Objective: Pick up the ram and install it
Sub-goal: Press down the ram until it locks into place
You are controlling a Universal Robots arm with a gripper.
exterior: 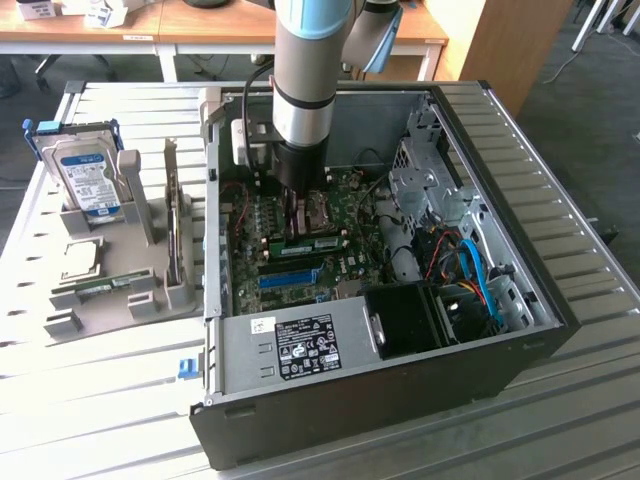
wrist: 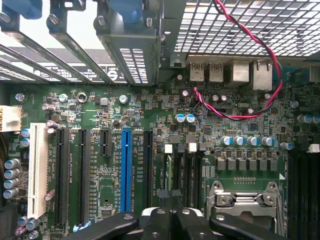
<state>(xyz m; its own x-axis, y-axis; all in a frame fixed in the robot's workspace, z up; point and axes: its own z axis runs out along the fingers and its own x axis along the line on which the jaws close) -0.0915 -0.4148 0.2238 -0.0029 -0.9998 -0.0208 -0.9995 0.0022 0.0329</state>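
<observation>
Your arm's black gripper [exterior: 293,226] hangs with its fingers closed on the top edge of the ram, inside the open black steel computer case [exterior: 520,345]. The exterior view shows the ram [exterior: 312,244], a thin green board stick, on the motherboard near the long bright-blue plastic slot strip [exterior: 290,277], directly at your fingertips. The wrist view adds close detail: the closed gripper [wrist: 170,219] beside the blue strip [wrist: 126,170], silver capacitor cans, perforated metal grille and a twisted red-black wire [wrist: 250,45].
</observation>
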